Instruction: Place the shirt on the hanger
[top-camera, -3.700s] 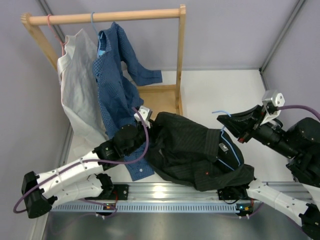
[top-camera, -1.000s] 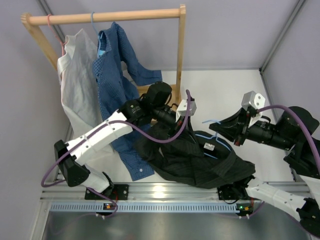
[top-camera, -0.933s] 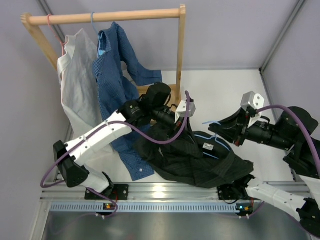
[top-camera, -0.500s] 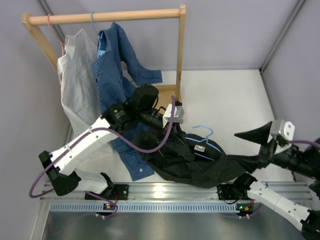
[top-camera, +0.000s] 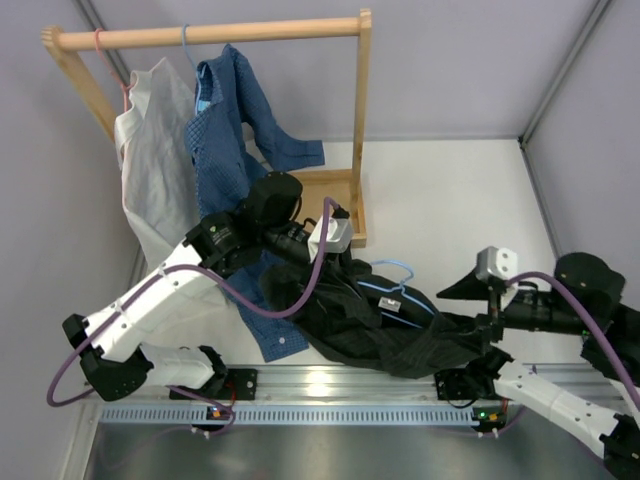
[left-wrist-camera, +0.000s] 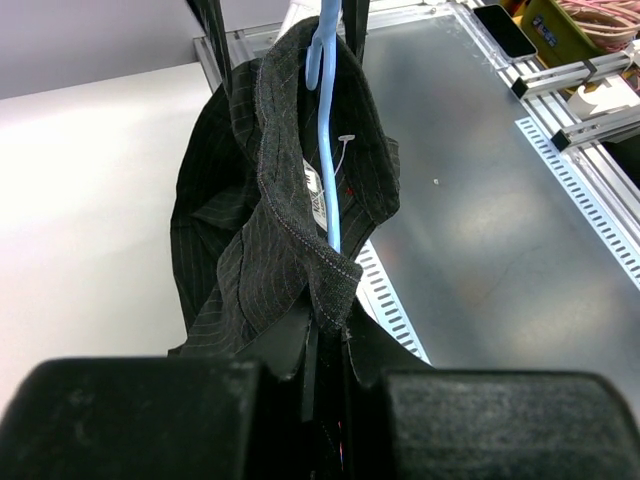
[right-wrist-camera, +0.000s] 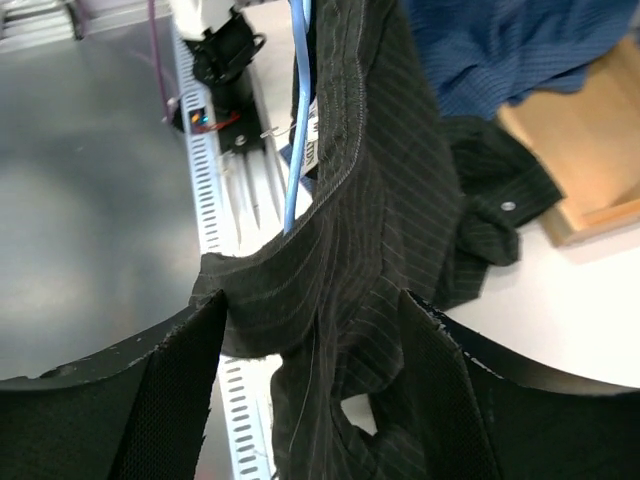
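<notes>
Top external view: the left arm reaches toward the middle, near the foot of the rack (top-camera: 210, 35), and lifts one end of the shirt (top-camera: 400, 335) off the surface (top-camera: 450, 200). The rest of the shirt trails right along the near edge. In the left wrist view the left hand (left-wrist-camera: 325, 345) is pinched tight on a fold of the collar. The hanger (left-wrist-camera: 327, 150) runs straight into that pinch, though I cannot tell if the rod itself is caught. The hanger lies inside the neck opening with its hook poking out on the far side, so it looks partly threaded and not yet seated in both shoulders.

In the right wrist view the right hand (right-wrist-camera: 310, 300) stands wide open with the striped cloth between its fingers (right-wrist-camera: 170, 400), gripping nothing.

The step now, as I judge it, is a fresh grip for the right hand:
- Close on the collar band or shoulder seam only, clear of the blue rod.
- Draw that shoulder outward over the hanger's end while the left hand stays firm.
- Leave the hook free and avoid dragging cloth into the blue shirt (top-camera: 225, 150).
</notes>
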